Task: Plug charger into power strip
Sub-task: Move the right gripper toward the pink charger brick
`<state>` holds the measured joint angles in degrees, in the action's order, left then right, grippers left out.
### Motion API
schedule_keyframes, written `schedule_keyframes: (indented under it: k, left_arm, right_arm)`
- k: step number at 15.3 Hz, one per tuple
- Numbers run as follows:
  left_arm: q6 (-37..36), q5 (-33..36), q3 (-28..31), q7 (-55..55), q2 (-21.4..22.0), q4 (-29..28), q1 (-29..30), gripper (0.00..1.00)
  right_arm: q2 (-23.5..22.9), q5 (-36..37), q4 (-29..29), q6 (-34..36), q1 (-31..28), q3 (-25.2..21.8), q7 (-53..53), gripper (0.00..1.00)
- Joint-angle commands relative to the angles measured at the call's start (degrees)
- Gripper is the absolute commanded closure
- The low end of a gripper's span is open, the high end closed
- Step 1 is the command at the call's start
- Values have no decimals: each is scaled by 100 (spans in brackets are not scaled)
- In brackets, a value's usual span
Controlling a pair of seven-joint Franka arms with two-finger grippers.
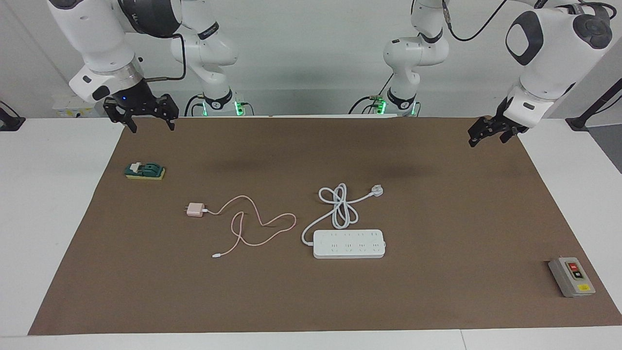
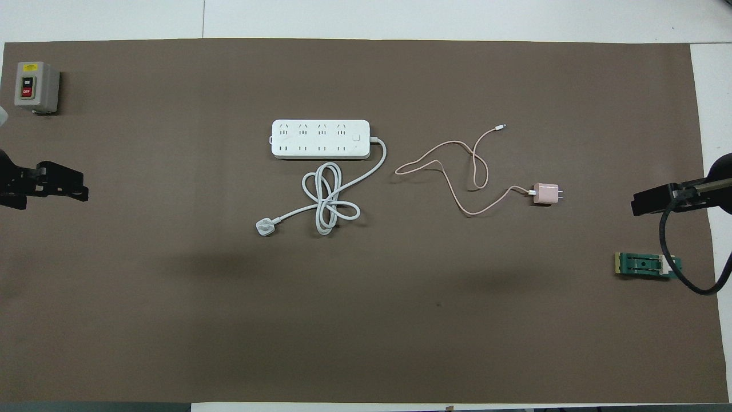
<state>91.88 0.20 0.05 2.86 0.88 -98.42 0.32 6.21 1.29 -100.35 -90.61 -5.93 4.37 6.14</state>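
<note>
Overhead view showed a matte brown mat (image 2: 366, 320) spread over the white table (image 2: 400, 17), smooth and flat. Near its centre lay the power strip (image 2: 320, 139), a flat white plastic bar with rounded corners and two rows of outlets. Its thick white cord (image 2: 329, 203) ran from one short end, curled into loose loops at the strip's 6 o'clock in this view, and ended in a white three-pin plug (image 2: 264, 227). At the strip's 3 o'clock, well apart from it, the charger (image 2: 546, 194) lay on the mat: a small pale-pink cube with two thin metal prongs pointing away from the strip. Its thin pink cable (image 2: 457, 171) wandered in slack curves to a white tip (image 2: 501, 126).

A grey box (image 2: 35, 87) with a red and black switch and a yellow label sat by the mat's corner at the left arm's end. A green block on a yellow base (image 2: 646, 266) sat at the right arm's end.

Both black grippers hung in the air, fingers spread, holding nothing: the left gripper (image 1: 487, 133) over the mat's edge at its own end, the right gripper (image 1: 151, 125) over the mat's edge near the green block.
</note>
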Motion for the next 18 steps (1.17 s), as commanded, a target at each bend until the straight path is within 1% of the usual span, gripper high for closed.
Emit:
schedule_keyframes:
  k: [1,6,7,8,9,10,11,13,14,15,17,18]
  left_arm:
    - [49,-55,12,-49,79,-45,12,0]
    - [49,-55,21,-49,79,-45,12,0]
    - [49,-55,21,-49,79,-45,12,0]
    - [49,-55,21,-49,79,-45,12,0]
    - [49,-55,21,-49,79,-45,12,0]
    - [49,-55,12,-49,79,-45,12,0]
    - [49,-55,21,-49,79,-45,12,0]
    - [49,-55,21,-49,79,-45,12,0]
    - [49,-55,21,-49,79,-45,12,0]
    - [49,-55,21,-49,79,-45,12,0]
    - [49,-55,21,-49,79,-45,12,0]
    - [49,-55,21,-49,79,-45,12,0]
  right_arm:
    - [-15,82,33,0,-57,38,-34,0]
    - [-6,64,33,17,-110,29,-34,0]
    - [-6,20,-2,9,-136,11,-182,0]
    - [-24,-23,-46,9,-197,3,-618,0]
    - [-67,-120,-116,0,-233,11,-1319,0]
    - [-146,-408,-238,-35,-277,3,-2266,0]
    - [-338,-767,-265,-70,-390,-15,-3049,0]
    - [-830,-1339,-231,-158,-654,-24,-4124,0]
    - [-1024,-1716,-274,-341,-820,-33,-4695,0]
    - [-1191,-1964,-318,-421,-987,-33,-5049,0]
    - [-1534,-2491,-336,-640,-1111,-41,-5455,0]
    - [-1622,-2589,-423,-807,-1182,-41,-5518,0]
